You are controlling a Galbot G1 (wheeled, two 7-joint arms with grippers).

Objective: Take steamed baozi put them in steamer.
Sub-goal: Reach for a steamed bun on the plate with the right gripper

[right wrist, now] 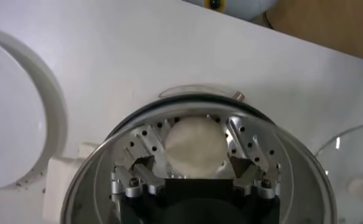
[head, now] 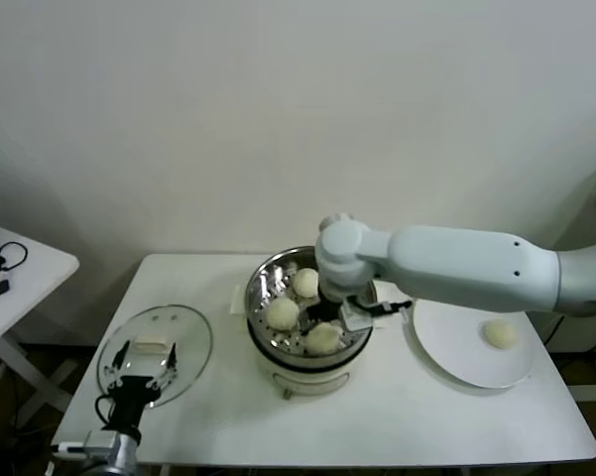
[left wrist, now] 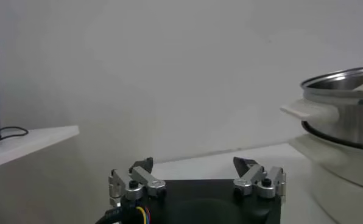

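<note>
now right gripper (right wrist: 192,164) inside steamer (head: 261,281), jaws apart around a bun (right wrist: 194,148) resting on the tray. three buns in steamer, one bun (head: 499,334) on plate (head: 446,362). left gripper (left wrist: 197,171) idle by lid (head: 193,342), jaws apart.

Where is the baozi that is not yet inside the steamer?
In the head view, the last baozi lies alone on the flat white plate on the robot's right side of the table, beside the steamer, which already holds three buns.

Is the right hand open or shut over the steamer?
Open. The right hand sits inside the steamer, fingers spread either side of a baozi, with visible gaps, not clamping it.
</note>
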